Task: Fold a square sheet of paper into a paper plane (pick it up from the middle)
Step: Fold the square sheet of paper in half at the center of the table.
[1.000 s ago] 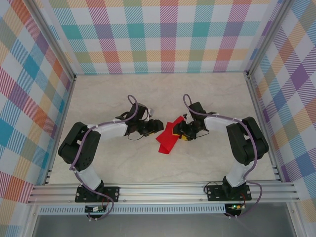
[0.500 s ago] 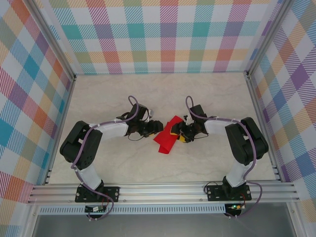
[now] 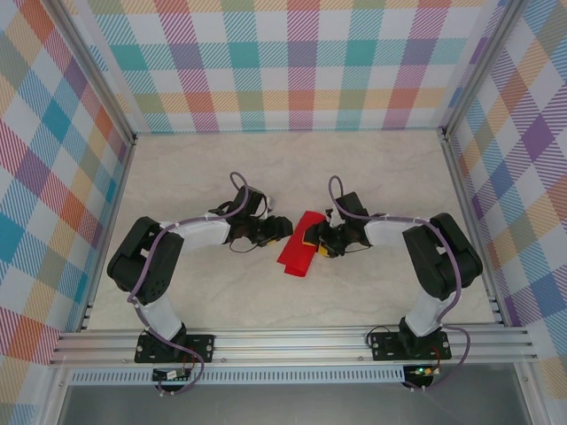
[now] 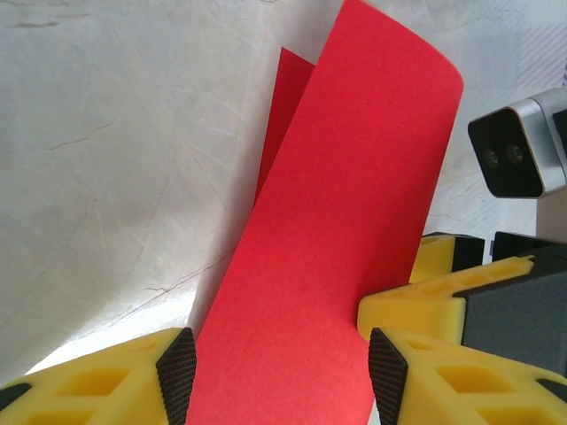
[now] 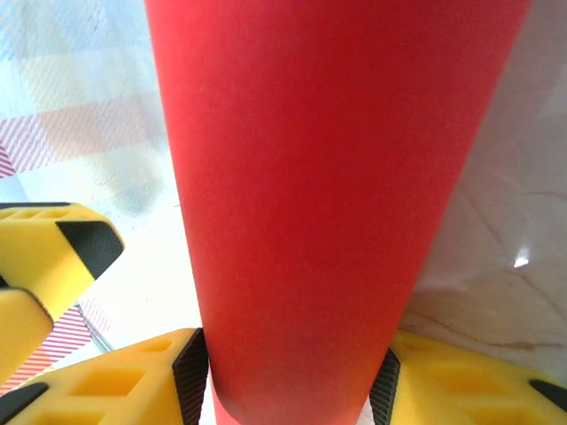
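**Red paper between part-open grippers at mid-table**

Black pads (image 4: 177, 372) on the left gripper (image 4: 282, 367) sit partway apart. The paper (image 4: 345, 221) shows through the gap, beyond the pads, so it is not gripped. A second red layer peeks out behind the front one, and the far end curls over softly.

Over on the other wrist it's the same story. The right gripper (image 5: 292, 376) has its pads (image 5: 192, 372) half spread, with the paper bowed between them like a shallow tube. The pads are not closed on the paper.

Each wrist view catches the opposite gripper's yellow finger close by, so the two are almost nose to nose.

From above, the grippers face each other at the middle of the table (image 3: 266, 168), one reaching in from each side. The paper lies between them as a narrow strip. It runs on a slight diagonal from far right to near left, and its near end pokes out past the fingers toward the arm bases.

Around it is a pale marbled tabletop, with plaid walls (image 3: 301, 62) on three sides.
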